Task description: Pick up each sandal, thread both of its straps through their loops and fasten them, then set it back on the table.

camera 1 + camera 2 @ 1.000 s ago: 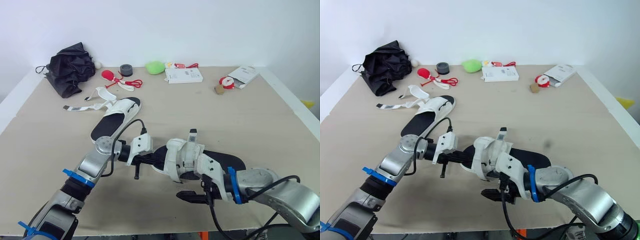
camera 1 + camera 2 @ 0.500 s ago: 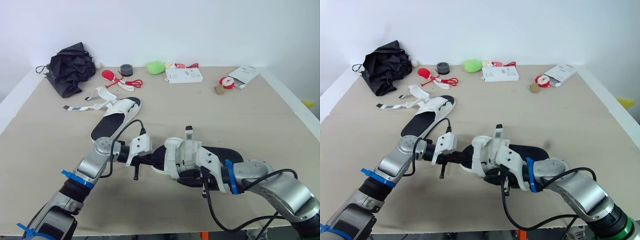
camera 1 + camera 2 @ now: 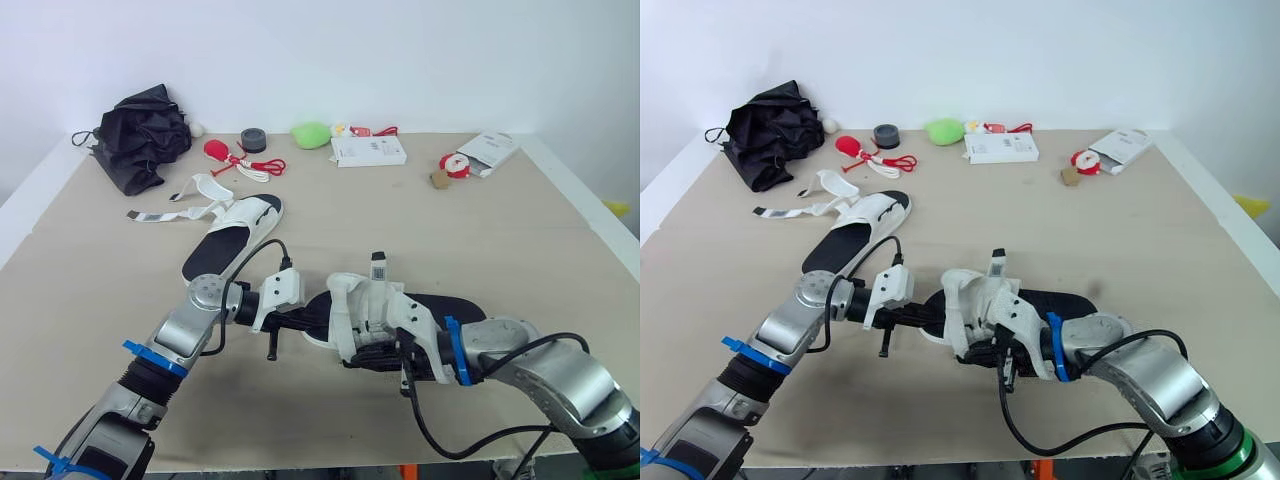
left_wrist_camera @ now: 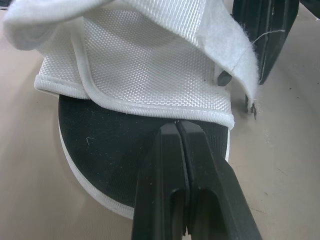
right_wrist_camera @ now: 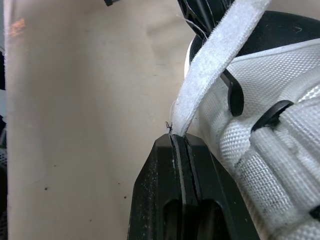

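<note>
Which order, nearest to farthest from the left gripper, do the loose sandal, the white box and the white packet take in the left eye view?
Measured from the left gripper:
1. The loose sandal, just ahead and to its left.
2. The white box, at the table's far edge, slightly right.
3. The white packet, in the far right corner.

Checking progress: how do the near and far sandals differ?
The near sandal has the right tool shut on its strap; the far sandal lies untouched. The far sandal's straps sprawl on the table; the near sandal's arch upward. Both are white and black.
</note>
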